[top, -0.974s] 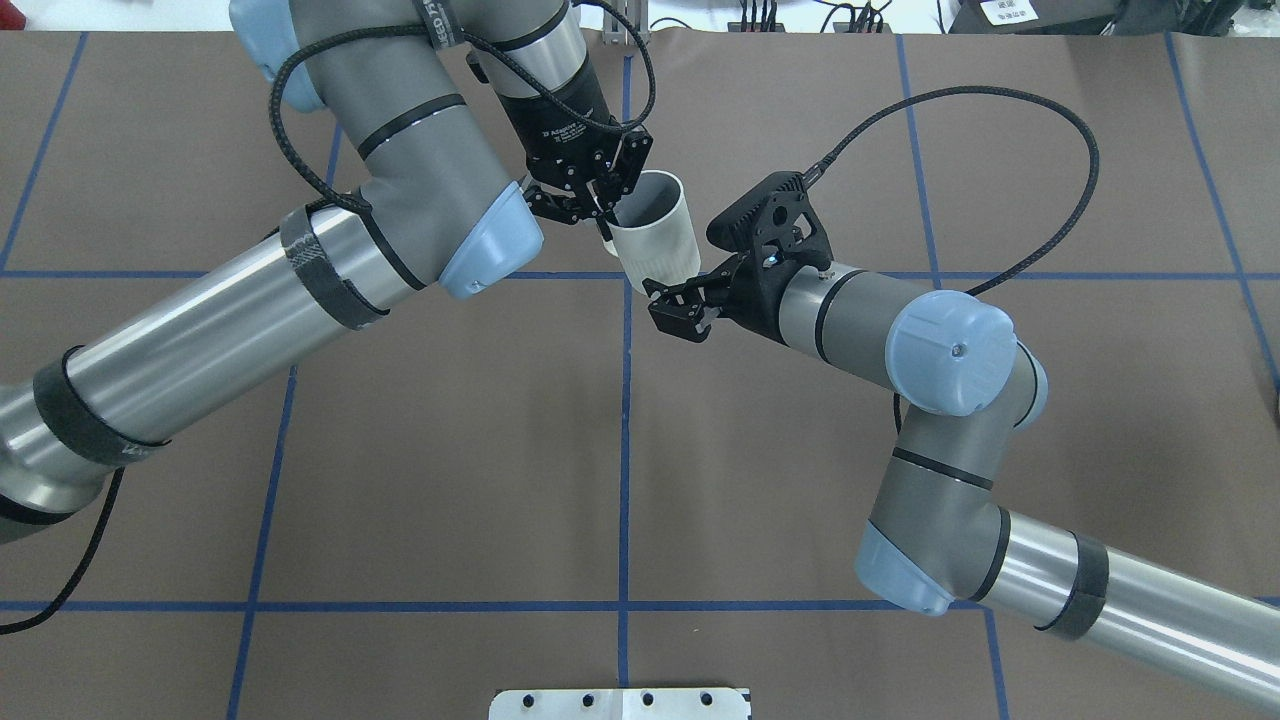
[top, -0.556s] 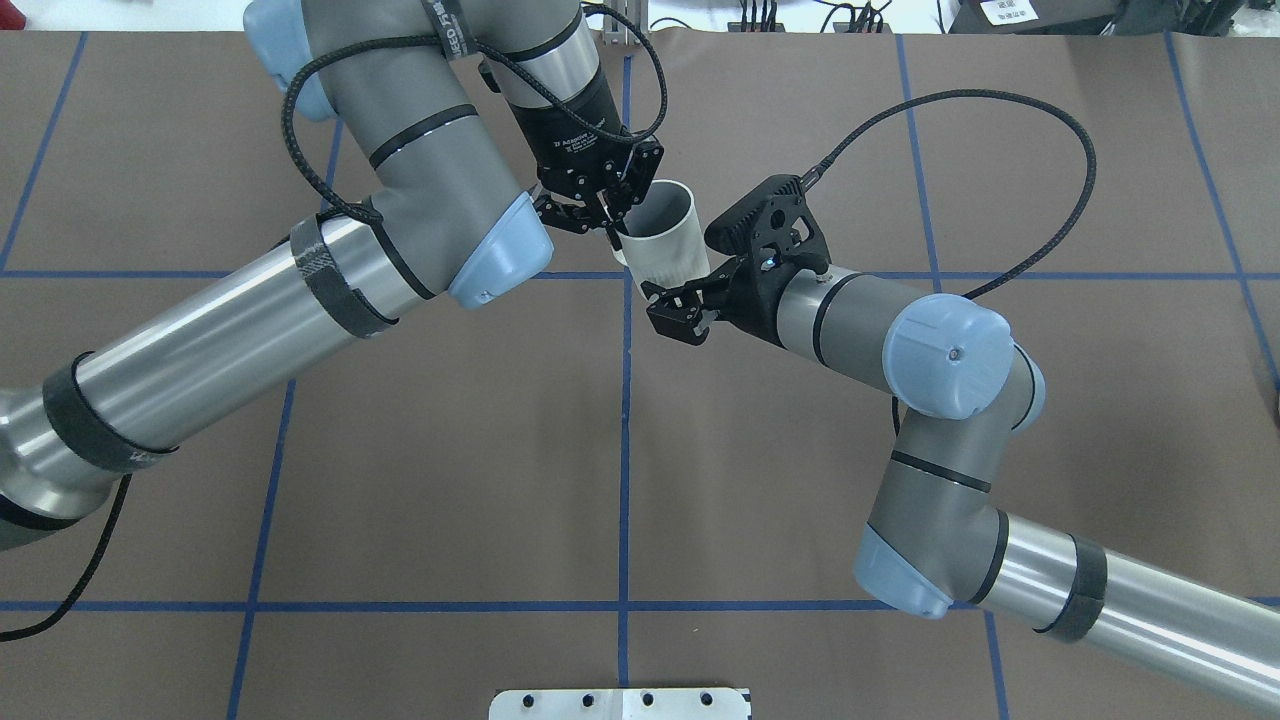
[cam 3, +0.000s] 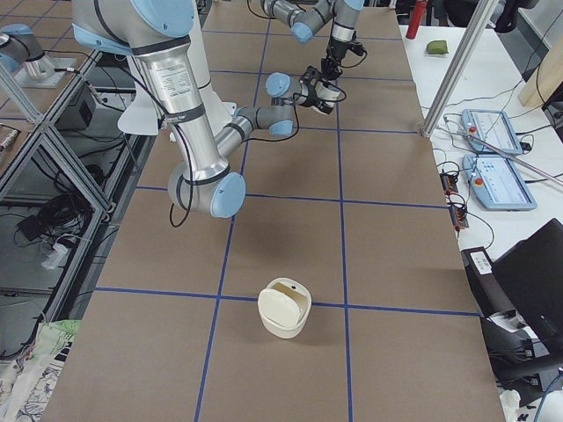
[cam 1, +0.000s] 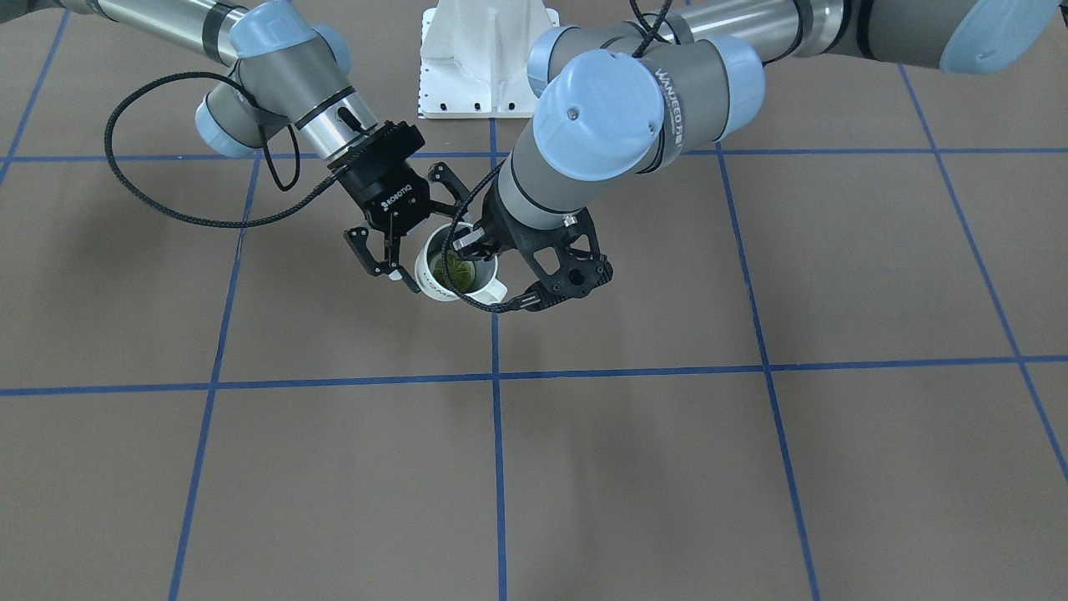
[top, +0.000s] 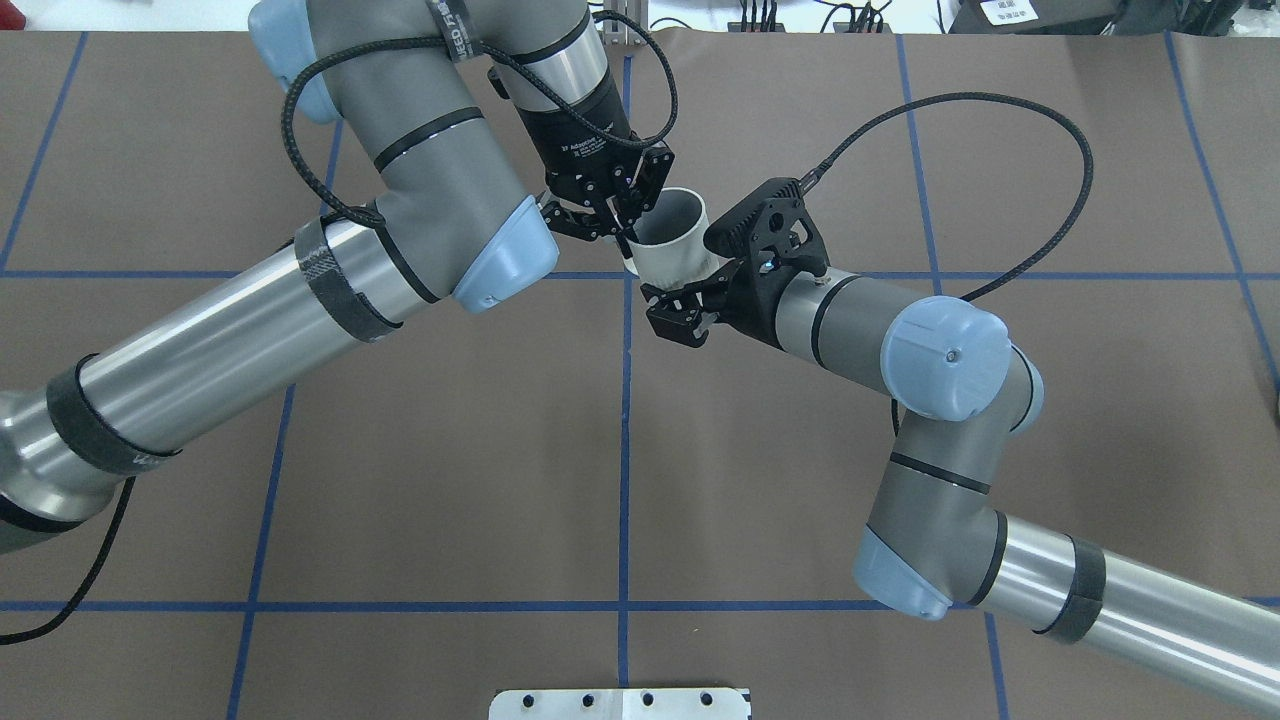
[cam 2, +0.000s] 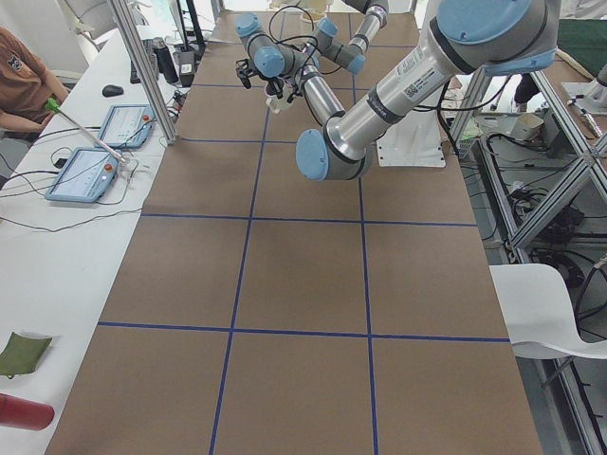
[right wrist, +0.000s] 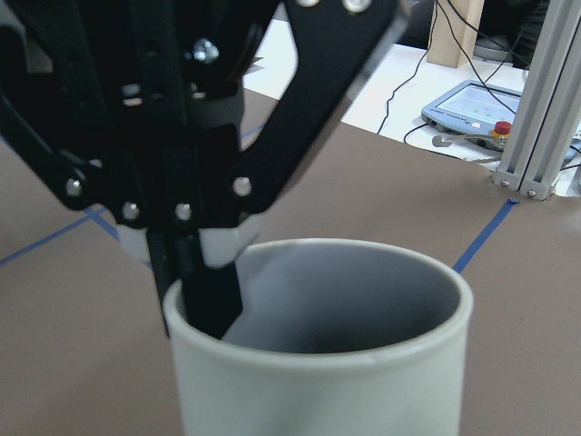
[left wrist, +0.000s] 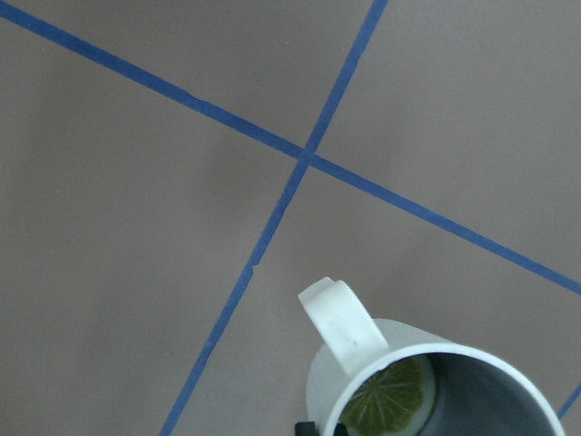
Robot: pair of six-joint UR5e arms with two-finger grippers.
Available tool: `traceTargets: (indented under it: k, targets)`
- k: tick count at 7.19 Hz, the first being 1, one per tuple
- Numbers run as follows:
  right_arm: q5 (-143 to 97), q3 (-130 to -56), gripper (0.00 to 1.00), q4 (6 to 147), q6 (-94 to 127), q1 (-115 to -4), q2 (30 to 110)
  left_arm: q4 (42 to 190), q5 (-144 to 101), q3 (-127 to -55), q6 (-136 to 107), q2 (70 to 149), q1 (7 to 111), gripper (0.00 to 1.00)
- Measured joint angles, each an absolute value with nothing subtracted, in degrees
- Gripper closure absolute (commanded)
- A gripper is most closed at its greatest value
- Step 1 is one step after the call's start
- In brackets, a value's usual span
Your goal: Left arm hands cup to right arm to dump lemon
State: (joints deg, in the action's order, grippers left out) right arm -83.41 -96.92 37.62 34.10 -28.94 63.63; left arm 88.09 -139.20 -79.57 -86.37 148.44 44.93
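Found white squarish-handled mug held aloft, tilted slightly, clear above brown blue-lined counter. Noted left end effector clamped on mug's rim, one finger inside. Observed right end effector spread apart just beside mug's lower wall, not gripping. Recorded yellow-green lemon slice lying at mug's bottom.

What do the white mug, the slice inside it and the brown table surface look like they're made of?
White mug with squarish handle: probably glazed ceramic, possibly plastic; it has a thick, smooth wall, a rounded rim and a dark grey inside.
Yellow-green lemon slice: real or imitation fruit, cannot tell; radial segments show.
Brown table surface: matte paper or mat with no glare, and a blue tape grid on it.
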Motion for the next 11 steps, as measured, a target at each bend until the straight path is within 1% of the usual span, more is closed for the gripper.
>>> traceTargets:
  k: [1,2,3,7,9,10,11]
  targets:
    - [-83.42,-96.91,0.53,37.58,34.18,-28.84,63.63,88.08,-139.48,-79.6,-86.39,148.44,44.92,1.0]
    - [-83.41,-96.96,0.84,37.57,34.46,-28.75,63.61,88.08,-139.61,-79.65,-86.39,148.45,44.93,0.01]
    - [-83.44,-97.04,0.93,37.55,35.0,-28.61,63.59,88.21,-139.66,-79.68,-86.23,148.4,44.98,0.0]
    - [-83.54,-97.36,0.93,37.86,37.26,-28.21,63.9,89.62,-139.36,-80.15,-86.14,148.28,45.02,0.0]
    - [-83.59,-97.72,0.93,39.66,37.27,-29.89,64.62,89.83,-137.23,-80.47,-85.68,148.18,46.15,0.0]
    - [-83.61,-98.45,0.9,40.08,37.27,-31.74,66.21,90.08,-135.49,-80.55,-85.51,148.09,47.0,0.0]
    - [-83.62,-100.46,0.9,40.18,37.27,-33.97,69.18,90.27,-133.98,-80.57,-85.43,147.99,47.5,0.0]
